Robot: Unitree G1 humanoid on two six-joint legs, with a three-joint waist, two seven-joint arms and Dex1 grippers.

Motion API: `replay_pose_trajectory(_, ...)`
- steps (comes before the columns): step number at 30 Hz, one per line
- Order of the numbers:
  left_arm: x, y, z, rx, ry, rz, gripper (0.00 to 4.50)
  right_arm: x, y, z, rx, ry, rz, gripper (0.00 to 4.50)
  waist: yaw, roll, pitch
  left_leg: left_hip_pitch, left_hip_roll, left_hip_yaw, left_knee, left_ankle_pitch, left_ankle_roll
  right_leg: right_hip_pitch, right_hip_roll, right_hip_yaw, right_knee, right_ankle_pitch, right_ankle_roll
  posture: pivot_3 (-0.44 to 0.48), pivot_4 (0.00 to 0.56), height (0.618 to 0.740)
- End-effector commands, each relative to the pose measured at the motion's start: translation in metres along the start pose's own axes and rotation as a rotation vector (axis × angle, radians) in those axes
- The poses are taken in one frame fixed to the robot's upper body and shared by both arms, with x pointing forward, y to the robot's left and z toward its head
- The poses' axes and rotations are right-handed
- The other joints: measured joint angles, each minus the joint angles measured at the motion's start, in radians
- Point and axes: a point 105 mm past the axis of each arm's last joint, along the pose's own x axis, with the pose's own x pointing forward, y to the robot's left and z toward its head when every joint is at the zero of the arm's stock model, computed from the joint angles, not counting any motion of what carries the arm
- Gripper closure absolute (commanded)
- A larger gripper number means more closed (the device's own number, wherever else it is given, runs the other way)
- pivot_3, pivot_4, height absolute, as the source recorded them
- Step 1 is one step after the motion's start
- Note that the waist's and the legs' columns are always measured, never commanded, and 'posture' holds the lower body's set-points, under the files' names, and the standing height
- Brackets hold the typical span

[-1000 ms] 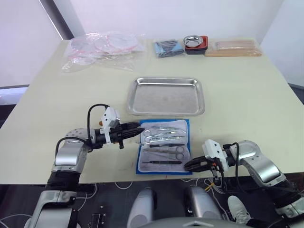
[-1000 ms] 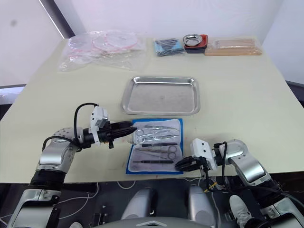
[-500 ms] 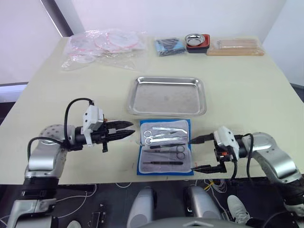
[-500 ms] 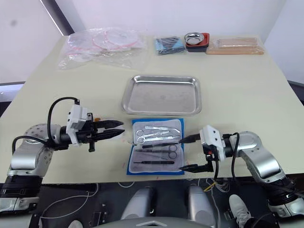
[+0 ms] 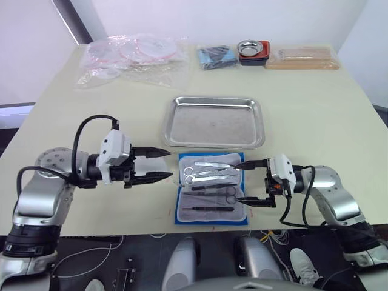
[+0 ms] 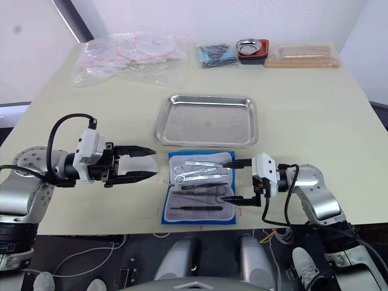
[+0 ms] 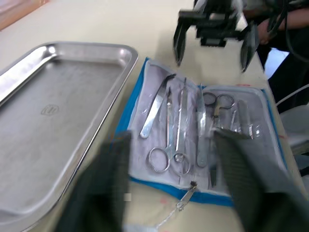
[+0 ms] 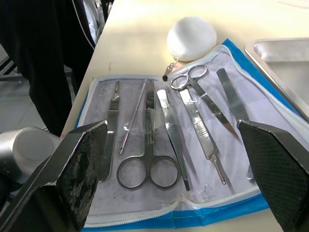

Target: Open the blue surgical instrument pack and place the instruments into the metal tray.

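Note:
The blue surgical instrument pack (image 5: 180, 213) lies unzipped and flat near the table's front edge. On its pale lining rest the instruments (image 5: 209, 176): ring-handled scissors, forceps and tweezers side by side, seen close in the right wrist view (image 8: 164, 121). The metal tray (image 5: 212, 124) sits just behind the pack with nothing in it. My left gripper (image 5: 170, 163) hovers open a little left of the pack, holding nothing. My right gripper (image 5: 237, 182) stands wide open at the pack's right edge, its fingers (image 8: 82, 164) spread to either side of the row of tools.
Clear plastic bags (image 5: 130, 57) lie at the back left. A dark blue bundle (image 5: 216, 57), a small steel bowl (image 5: 251, 50) on a red-black base and a tan flat package (image 5: 301, 57) line the back edge. The pack lies close to the table's front edge.
Both grippers have opened. The left one drew back leftward off the pack's left edge. The right one rose from the front edge to the pack's right side.

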Motion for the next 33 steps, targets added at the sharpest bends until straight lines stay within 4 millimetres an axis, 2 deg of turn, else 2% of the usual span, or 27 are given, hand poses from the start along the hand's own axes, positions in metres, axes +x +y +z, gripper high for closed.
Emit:
replay_pose_trajectory(1, -0.003, -0.009, 0.021, 0.066, -0.022, -0.063, 0.03, 0.002, -0.001, 0.005, -0.053, -0.014, 0.008, 0.0, 0.0, 0.0, 0.0, 0.0, 0.0, 0.0, 0.0, 0.0, 0.0, 0.0, 0.0, 0.0, 0.0, 0.0, 0.0, 0.0, 0.15, 0.74)
replay_pose_trajectory(4, -0.003, -0.016, 0.025, 0.078, -0.012, -0.109, 0.03, 0.003, -0.001, 0.002, -0.075, -0.013, 0.009, 0.0, 0.0, 0.0, 0.0, 0.0, 0.0, 0.0, 0.0, 0.0, 0.0, 0.0, 0.0, 0.0, 0.0, 0.0, 0.0, 0.0, 0.15, 0.74)
replay_pose_trajectory(13, -0.007, -0.021, 0.015, 0.086, 0.038, -0.134, 0.03, 0.012, -0.001, -0.006, -0.084, -0.03, 0.018, 0.0, -0.002, 0.0, 0.0, 0.001, 0.001, 0.001, 0.0, 0.0, 0.0, 0.0, 0.001, 0.001, 0.001, 0.0, 0.0, 0.0, 0.15, 0.74)
replay_pose_trajectory(23, -0.012, -0.019, -0.001, 0.087, 0.053, -0.127, 0.03, 0.018, -0.006, -0.035, -0.049, 0.06, 0.009, 0.0, -0.002, 0.0, 0.0, 0.002, 0.001, 0.002, 0.001, 0.0, 0.0, 0.0, 0.002, 0.002, 0.002, 0.0, 0.0, 0.0, 0.15, 0.74)
replay_pose_trajectory(33, -0.012, -0.017, -0.006, 0.092, 0.048, -0.112, 0.03, 0.017, 0.004, -0.066, 0.053, 0.21, 0.044, 0.0, -0.003, -0.001, -0.001, 0.005, 0.001, 0.003, 0.004, 0.0, 0.0, 0.0, 0.002, 0.004, 0.009, 0.0, -0.001, 0.0, 0.15, 0.74)
